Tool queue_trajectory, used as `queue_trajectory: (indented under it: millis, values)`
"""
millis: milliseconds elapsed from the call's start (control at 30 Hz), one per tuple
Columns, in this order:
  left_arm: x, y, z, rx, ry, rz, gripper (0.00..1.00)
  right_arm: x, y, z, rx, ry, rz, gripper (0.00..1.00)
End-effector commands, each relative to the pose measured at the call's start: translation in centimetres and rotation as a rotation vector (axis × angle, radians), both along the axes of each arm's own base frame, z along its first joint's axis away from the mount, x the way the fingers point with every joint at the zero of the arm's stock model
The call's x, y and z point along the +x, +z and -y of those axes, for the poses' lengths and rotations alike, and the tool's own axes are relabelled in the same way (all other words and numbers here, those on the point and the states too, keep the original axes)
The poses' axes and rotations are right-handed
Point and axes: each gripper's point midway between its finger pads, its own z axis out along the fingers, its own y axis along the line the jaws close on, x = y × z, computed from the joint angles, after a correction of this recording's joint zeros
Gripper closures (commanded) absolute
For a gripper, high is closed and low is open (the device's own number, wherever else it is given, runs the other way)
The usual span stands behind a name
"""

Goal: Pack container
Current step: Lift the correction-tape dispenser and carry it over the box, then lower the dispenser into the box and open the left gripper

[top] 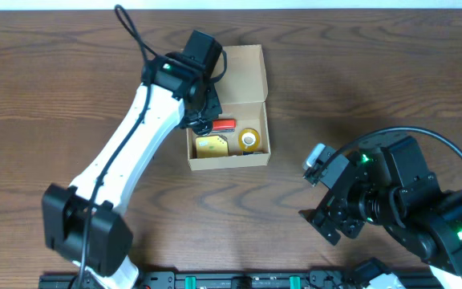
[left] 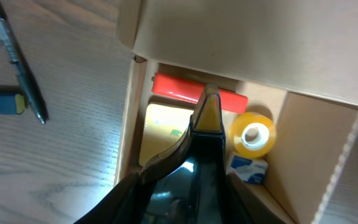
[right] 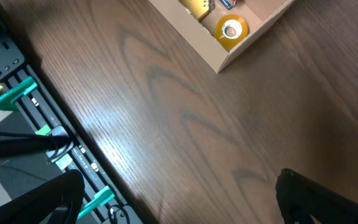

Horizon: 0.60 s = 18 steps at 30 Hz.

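My left gripper (left: 209,102) hangs over the container (top: 243,72) at mid-table, jaws closed on an object, tip just above the red bar (left: 173,87). I should lower the held object into the container and let it go. My right gripper (right: 179,183) waits with jaws spread.

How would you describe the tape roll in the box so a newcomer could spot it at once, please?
Find the open brown cardboard box on the table. At its right end lies the tape roll, the only round thing inside: yellow with a white core, beside a flat yellow packet and a red bar.
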Motion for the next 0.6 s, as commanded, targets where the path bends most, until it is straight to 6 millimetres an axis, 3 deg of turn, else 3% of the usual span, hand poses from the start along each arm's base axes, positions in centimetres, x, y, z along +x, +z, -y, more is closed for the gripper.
queue_trajectory:
  millis: [0,133,567]
  values:
    - [-0.1,-1.7,0.5,-0.002,-0.015,-0.050,0.94,0.1,0.0,0.1,0.004,-0.018,-0.006,0.01]
    - [-0.2,-2.7,0.8,-0.009,-0.027,-0.080,0.94,0.1,0.0,0.1,0.004,-0.018,-0.006,0.01]
    - [0.0,-2.7,1.0,-0.010,-0.044,-0.070,0.94,0.1,0.0,0.1,0.004,-0.018,-0.006,0.01]
